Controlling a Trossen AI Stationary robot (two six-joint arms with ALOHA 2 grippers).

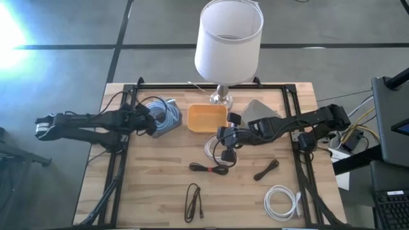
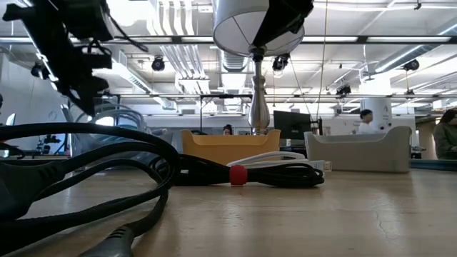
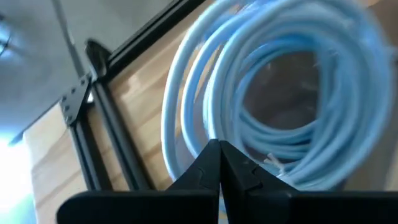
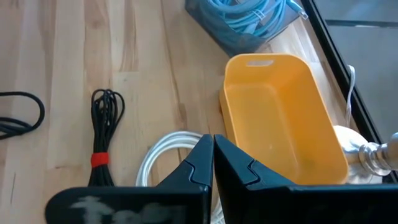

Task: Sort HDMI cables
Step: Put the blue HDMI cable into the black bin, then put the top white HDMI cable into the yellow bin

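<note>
Right gripper (image 1: 225,135) hangs over mid-table with fingers pressed together, nothing between them. In its wrist view the closed tips sit directly above a white coil (image 4: 163,163); a black bundle (image 4: 104,129) with a red tie lies just beside that coil, and the orange tray (image 4: 283,118) is near on the other side, nothing in it that I can see.

Left gripper (image 1: 152,119) is also closed and empty, poised above the grey tray (image 1: 171,120). Blue coils (image 3: 273,99) fill its wrist view just beyond the tips, lying in that tray.

Other cables on the boards: a black bundle (image 1: 209,168) below the right gripper, a black bundle (image 1: 266,170) toward the right, a black bundle (image 1: 193,201) near the front edge, a white coil (image 1: 282,201) at front right. All well apart from the left gripper.

Handling, as judged: light, limp, springy loops; a coil will sag and may uncoil if caught by a single strand. Jacket looks smooth, so a slip is likely. Best hold is across several strands at once, or at the tie on the black bundles. Fingers must part before any pick.
</note>
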